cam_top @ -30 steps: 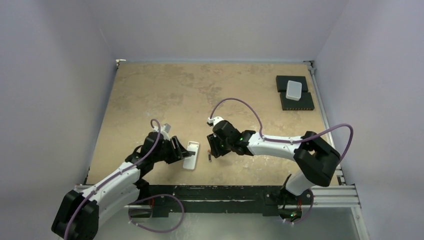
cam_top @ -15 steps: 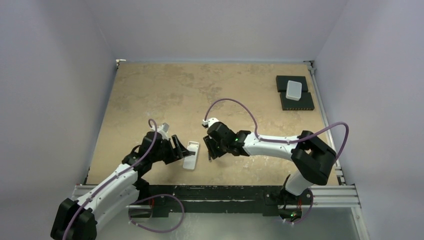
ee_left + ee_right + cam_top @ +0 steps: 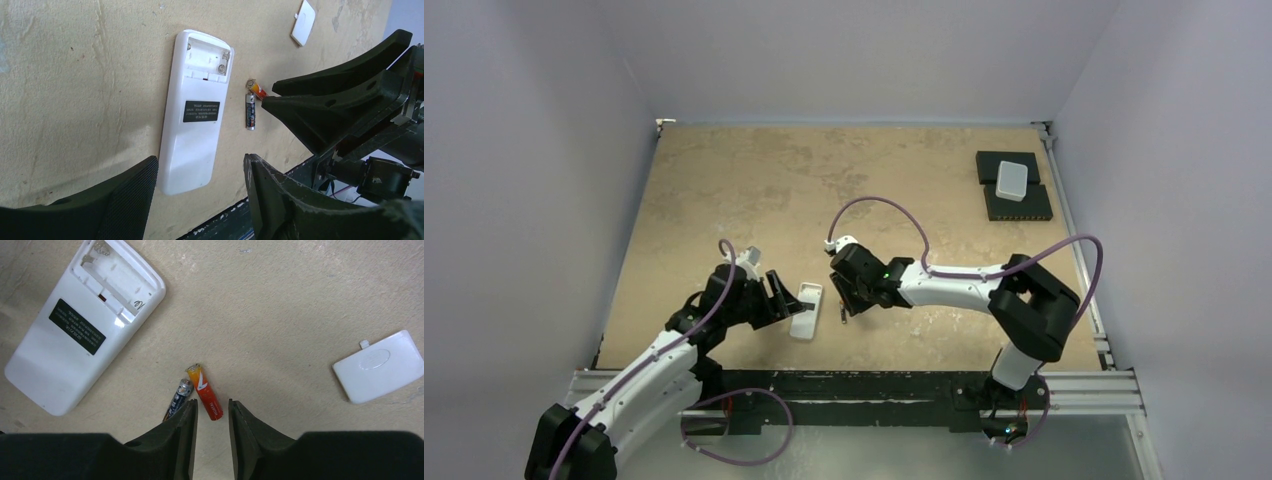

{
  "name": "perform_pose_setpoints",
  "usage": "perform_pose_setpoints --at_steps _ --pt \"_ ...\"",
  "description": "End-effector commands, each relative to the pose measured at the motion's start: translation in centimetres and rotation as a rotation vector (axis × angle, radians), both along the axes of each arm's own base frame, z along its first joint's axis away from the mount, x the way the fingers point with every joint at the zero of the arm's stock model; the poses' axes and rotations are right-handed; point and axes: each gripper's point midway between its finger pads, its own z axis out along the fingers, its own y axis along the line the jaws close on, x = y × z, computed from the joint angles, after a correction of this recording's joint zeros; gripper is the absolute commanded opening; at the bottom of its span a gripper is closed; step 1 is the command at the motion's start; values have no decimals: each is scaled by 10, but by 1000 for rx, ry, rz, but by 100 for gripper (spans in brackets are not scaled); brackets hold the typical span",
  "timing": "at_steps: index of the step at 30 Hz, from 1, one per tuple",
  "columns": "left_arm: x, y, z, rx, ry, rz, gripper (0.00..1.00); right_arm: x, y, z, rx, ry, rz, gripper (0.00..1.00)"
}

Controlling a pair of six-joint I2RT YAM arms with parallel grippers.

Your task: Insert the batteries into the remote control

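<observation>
The tan, mottled surface (image 3: 754, 190) sits between pale walls. In the upper right of the overhead view, a plain white box (image 3: 1012, 179) rests on two black pads (image 3: 1024, 207). Low and centre in that view you have the remote control (image 3: 806, 310), lying face down with its labelled back up. Its battery bay at the upper end is uncovered and has nothing in it.

Your left tool (image 3: 782, 298) sits just to the left of the remote, released, with its jaws wide. In its wrist view the remote's lower end shows between the two fingertips, and neither pad is clearly touching it.

Both batteries (image 3: 202, 387) lie on the surface just right of the remote in the right wrist view. They form a narrow V with their upper ends almost meeting. The dark battery (image 3: 179, 396) is partly hidden behind one finger.

Your right tool (image 3: 212, 407) has its jaws only narrowly apart, not clamped. The lower end of the orange battery (image 3: 205, 392) sits in the gap between them, with space visible on either side.

The white battery cover (image 3: 380, 367) lies flat at the right edge of that view, well apart from the remote.
</observation>
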Motion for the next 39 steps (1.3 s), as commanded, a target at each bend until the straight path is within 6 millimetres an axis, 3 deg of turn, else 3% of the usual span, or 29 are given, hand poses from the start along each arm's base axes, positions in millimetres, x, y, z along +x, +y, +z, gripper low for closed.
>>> perform_pose_setpoints --at_steps 1,21,26,31,39 --pt "6 -5 16 -18 -43 -18 64 9 10 11 12 -38 9 36" --pt "6 -7 15 -21 -39 -22 64 -1 3 -4 -36 -13 31 30" --pt "8 -6 15 -12 -41 -17 64 -5 1 -5 -47 -15 43 17" --pt "15 -2 15 30 -53 -3 64 -2 1 3 -48 -42 45 0" --pt "28 1 20 79 -75 10 65 4 2 29 -32 -86 53 0"
